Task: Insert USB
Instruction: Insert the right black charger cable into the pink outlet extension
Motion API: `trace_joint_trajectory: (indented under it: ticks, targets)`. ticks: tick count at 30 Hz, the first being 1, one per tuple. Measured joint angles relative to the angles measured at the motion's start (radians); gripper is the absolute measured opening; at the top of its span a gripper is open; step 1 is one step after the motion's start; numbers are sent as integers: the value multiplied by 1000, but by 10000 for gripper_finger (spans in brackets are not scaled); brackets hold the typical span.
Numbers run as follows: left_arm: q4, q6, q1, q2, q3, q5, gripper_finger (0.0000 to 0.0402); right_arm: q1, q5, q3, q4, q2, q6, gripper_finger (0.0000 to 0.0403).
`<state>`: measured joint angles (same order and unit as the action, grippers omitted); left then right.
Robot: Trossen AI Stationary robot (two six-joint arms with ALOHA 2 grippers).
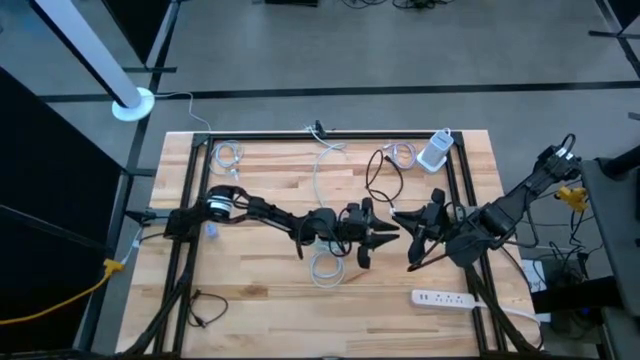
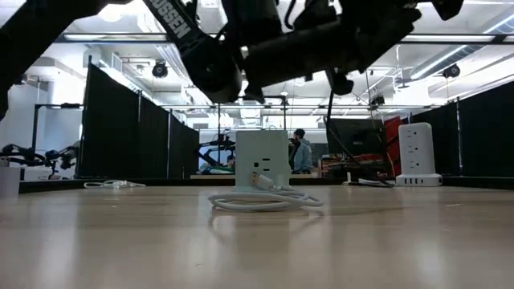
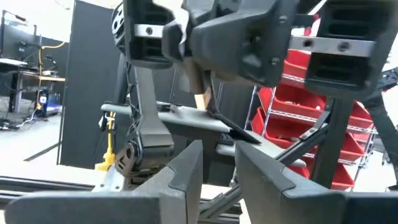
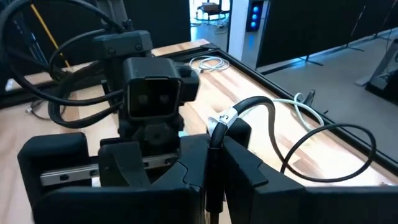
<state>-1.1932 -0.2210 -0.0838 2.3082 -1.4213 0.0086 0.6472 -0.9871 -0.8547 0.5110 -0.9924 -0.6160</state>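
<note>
Left gripper [image 1: 385, 238]: raised above mid-table, pointing toward the right arm. Fingers [image 3: 186, 171] stand a narrow gap apart; whether anything sits between them cannot be told.

Right gripper [image 1: 400, 218]: raised, facing the left one tip to tip, the two just apart. Fingers [image 4: 245, 165] are closed on a black cable [image 4: 292, 146], which rises from between them and loops away over the table. A white band is wrapped round this cable close to the grip; any marking on it is too small to read. The USB plug itself is hidden between the fingers.

White cube charger [image 2: 262, 160]: stands upright near mid-table, sockets on the face toward the low camera. White cable coil [image 2: 261, 201] lies on the wood just in front of it, one end leading up to the cube's face.

White tower charger [image 2: 416, 156]: upright at the far right corner of the table.

White power strip [image 1: 447, 299]: flat, near the front right edge.

Small white cable bundle [image 1: 228, 156]: far left corner.

Wooden table [image 1: 260, 300]: bears all the above.

Containers: red bins [image 3: 298, 106] on wire shelving behind the table; contents not discernible.

Writing: white capitals on the arm in the low view, partly cut off, ending in "SSEN".

Person [image 2: 301, 151]: standing far back in the room.
</note>
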Motion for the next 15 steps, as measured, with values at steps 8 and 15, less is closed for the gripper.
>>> trace_joint_trajectory:
  ticks: [8, 15]
  targets:
    - [3, 4, 13, 8, -28, -1, 80, 0, 37, 0, -14, -47, 35, 19]
    - [-1, 30, 20, 8, -27, 74, 99, 0, 47, 0, -23, -52, 59, 19]
